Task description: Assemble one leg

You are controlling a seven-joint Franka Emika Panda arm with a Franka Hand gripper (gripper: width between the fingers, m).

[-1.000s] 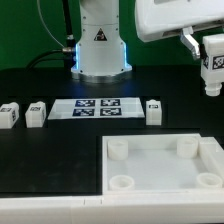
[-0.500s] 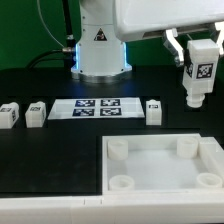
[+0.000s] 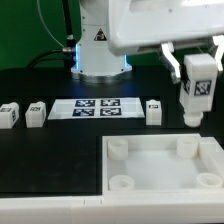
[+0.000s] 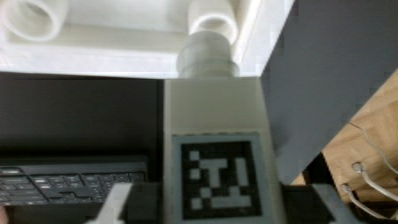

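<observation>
Up in the upper right of the exterior view, the end effector (image 3: 197,70) is clenched on the leg (image 3: 196,100). It grips the leg by its upper end, with one finger (image 3: 172,64) showing on the exterior view's left side of it. The leg hangs upright, clear of the black surface (image 3: 50,160). Its black-and-white tag (image 3: 203,88) faces the camera.

Below it, filling the lower right of the frame, lies the big white tray (image 3: 104,165) with round sockets at its corners. In the picture the leg's lower end sits just above the far right socket (image 3: 185,146) and does not touch it. I cannot tell from here how high it hangs.

In the wrist view, the leg (image 4: 214,110) runs straight down the middle of the frame with its tag (image 4: 217,180) large and close. Its rounded far tip points toward one socket (image 4: 217,20) of the tray (image 4: 107,45), very near that ring in the picture.

Across the middle of the exterior view, the marker board (image 3: 98,108) lies flat on the surface. Three small blocks (image 3: 36,112) stand in line with it. Two are off toward the exterior view's left and one is just beside the board's other end. The robot base (image 3: 100,45) rises at top centre behind them.
</observation>
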